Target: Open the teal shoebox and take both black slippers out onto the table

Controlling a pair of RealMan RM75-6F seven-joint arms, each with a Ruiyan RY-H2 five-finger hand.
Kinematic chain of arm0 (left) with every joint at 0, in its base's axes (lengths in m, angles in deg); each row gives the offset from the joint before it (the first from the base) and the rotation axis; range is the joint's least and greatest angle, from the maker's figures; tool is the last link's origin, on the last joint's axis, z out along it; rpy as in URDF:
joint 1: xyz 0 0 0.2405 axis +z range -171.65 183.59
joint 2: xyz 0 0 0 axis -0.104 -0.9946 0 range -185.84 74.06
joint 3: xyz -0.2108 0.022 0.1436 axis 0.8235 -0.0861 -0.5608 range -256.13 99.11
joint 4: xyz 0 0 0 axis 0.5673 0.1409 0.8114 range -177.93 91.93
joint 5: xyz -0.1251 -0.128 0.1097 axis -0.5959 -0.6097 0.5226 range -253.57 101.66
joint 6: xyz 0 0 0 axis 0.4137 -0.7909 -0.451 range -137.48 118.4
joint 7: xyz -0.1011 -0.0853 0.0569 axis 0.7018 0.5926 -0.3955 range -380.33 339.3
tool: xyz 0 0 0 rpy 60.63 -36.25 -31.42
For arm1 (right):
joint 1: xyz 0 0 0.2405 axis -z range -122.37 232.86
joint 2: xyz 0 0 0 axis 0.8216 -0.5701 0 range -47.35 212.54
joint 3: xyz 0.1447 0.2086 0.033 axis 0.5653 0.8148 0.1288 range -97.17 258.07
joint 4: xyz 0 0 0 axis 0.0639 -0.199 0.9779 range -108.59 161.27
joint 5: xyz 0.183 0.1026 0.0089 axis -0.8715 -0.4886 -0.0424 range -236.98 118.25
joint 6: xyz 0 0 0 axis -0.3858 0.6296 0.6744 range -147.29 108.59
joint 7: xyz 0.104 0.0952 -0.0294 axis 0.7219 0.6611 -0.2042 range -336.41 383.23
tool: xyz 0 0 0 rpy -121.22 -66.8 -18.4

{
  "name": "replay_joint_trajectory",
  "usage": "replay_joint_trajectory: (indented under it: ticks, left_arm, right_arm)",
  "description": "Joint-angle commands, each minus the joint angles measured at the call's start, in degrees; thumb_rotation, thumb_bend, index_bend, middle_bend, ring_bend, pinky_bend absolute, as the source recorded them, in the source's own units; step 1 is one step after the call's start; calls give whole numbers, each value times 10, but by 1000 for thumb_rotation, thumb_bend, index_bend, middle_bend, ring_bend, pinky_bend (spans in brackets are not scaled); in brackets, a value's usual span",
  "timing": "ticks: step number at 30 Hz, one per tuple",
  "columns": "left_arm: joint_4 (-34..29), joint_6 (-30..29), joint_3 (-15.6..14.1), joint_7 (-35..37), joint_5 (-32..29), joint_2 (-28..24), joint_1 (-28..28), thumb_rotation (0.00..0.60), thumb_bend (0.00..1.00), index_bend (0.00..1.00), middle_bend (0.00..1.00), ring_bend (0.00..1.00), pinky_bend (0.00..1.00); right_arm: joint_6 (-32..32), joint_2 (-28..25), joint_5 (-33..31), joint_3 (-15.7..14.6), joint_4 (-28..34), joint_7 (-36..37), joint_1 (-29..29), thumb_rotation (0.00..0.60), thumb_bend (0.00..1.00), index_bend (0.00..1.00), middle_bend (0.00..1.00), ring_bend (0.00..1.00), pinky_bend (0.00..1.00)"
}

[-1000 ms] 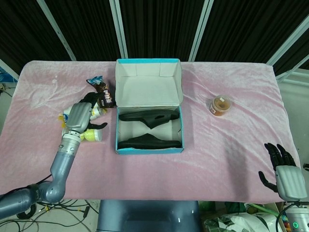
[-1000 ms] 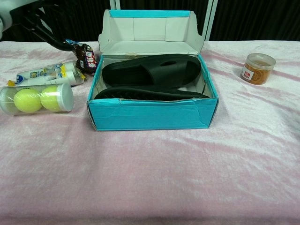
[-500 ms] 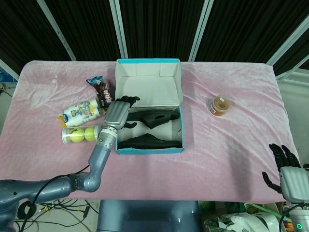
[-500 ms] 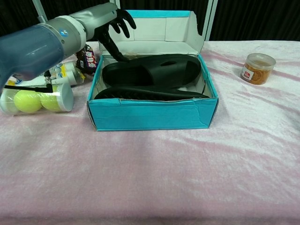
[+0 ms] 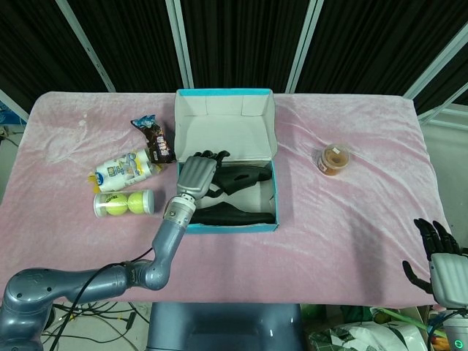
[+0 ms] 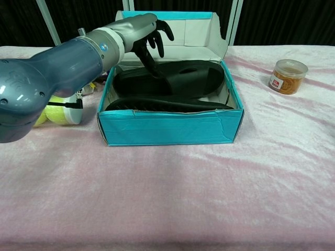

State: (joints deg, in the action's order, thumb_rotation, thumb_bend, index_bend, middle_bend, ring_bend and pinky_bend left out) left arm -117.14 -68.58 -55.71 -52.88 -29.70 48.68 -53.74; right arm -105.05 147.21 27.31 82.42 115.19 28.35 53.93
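Since a second ago, left hand (image 5: 197, 173) has swung from the tabletop's left into the open shoebox (image 5: 273, 191), fingers (image 6: 158, 32) spread above the far slipper (image 6: 178, 77); near slipper (image 6: 167, 105) lies alongside. Next: lower and grip.

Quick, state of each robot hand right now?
Left robot hand: open, fingers spread over the far slipper, holding nothing.
Right robot hand: open, empty.
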Motion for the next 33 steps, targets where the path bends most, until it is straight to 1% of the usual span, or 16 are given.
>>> replay_joint_trajectory:
  ticks: [1, 4, 9, 17, 22, 28, 33]
  left_arm:
    - [16, 1, -1, -4, -3, 12, -8, 600, 159, 194, 363, 240, 305]
    - [28, 4, 2, -6, -11, 22, -15, 600, 159, 182, 335, 240, 308]
    - [47, 3, 2, -11, -14, 40, -25, 600, 159, 179, 297, 246, 348]
    - [64, 0, -5, -25, -11, 58, -34, 600, 159, 177, 306, 246, 355]
    - [79, -1, -11, -36, -8, 70, -38, 600, 159, 155, 299, 246, 355]
    - [115, -7, -18, -45, 3, 90, -42, 600, 159, 120, 271, 237, 355]
    - [144, -12, -17, -41, 14, 103, -44, 600, 160, 114, 262, 234, 355]
  right_arm:
    - [0, 0, -1, 1, -2, 2, 0, 600, 266, 0, 75, 0, 139]
    - [1, 0, -1, 0, -3, 3, 0, 600, 266, 0, 75, 0, 139]
    - [2, 0, -1, 0, -4, 4, 0, 600, 266, 0, 75, 0, 139]
    - [0, -1, -2, 0, -6, 8, 2, 600, 267, 0, 75, 0, 139]
    - [-2, -1, -3, -1, -7, 11, 5, 600, 266, 0, 75, 0, 139]
    - [-8, -2, -4, -2, -9, 17, 11, 600, 265, 0, 75, 0, 139]
    - [-10, -3, -6, -2, -9, 19, 14, 600, 266, 0, 75, 0, 139]
